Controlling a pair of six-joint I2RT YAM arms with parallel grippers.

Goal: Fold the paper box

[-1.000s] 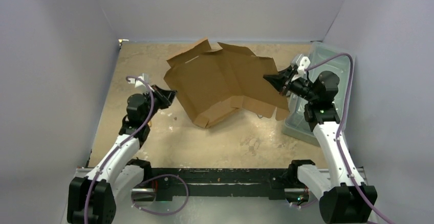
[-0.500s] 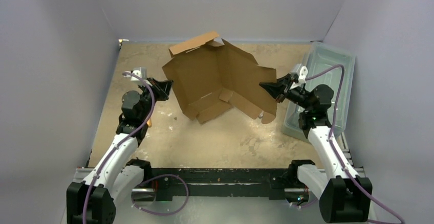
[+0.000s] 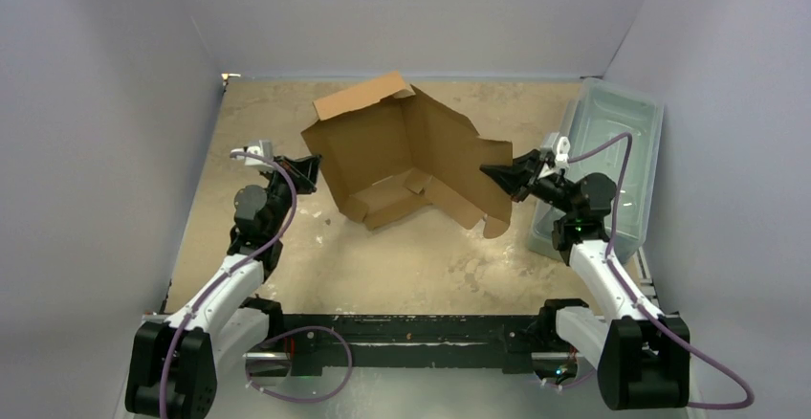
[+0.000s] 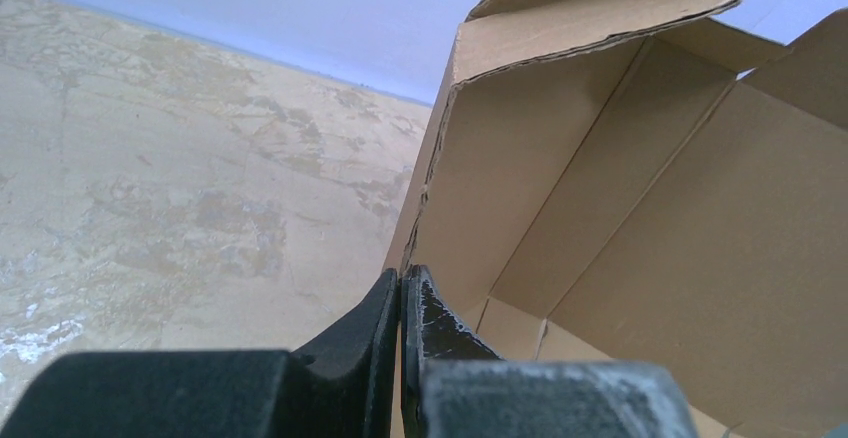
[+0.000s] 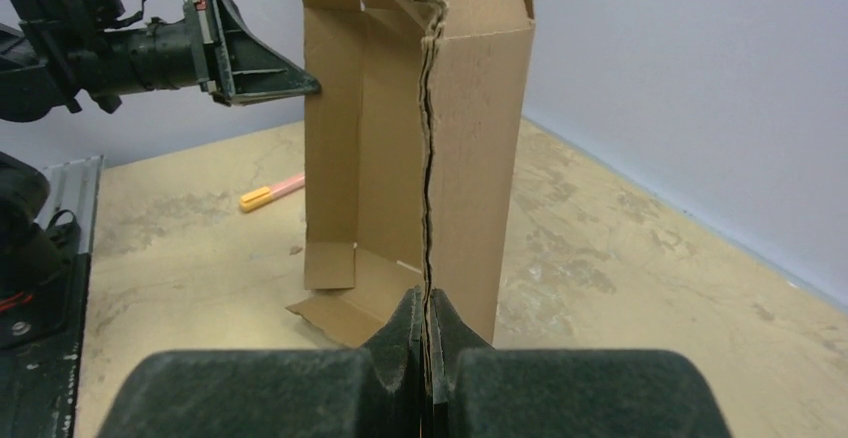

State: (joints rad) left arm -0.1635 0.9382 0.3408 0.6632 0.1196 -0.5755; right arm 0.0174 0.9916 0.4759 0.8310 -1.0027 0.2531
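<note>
Subject: paper box [image 3: 402, 156], centre-rear of table [image 3: 430, 256], partly erected. Base panel low, side panels raised between arms, rear flap up.
Left: left gripper [image 3: 314, 168] pressed together on edge of box's left panel; fingers [image 4: 380, 308] nip cardboard at tips.
Right: right gripper [image 3: 490, 171] pinches right panel edge; cardboard rises from between fingers [image 5: 405, 333].
Also noted: plastic bin [image 3: 612, 122] beside right arm; pink marker [image 5: 272, 192] on table near left arm.

Plain pale grey-lilac walls [image 3: 411, 8] close in three sides of a worn, mottled tan bench [image 3: 421, 256]. A black rail [image 3: 402, 328] runs along its near edge. Soft, even light.
</note>
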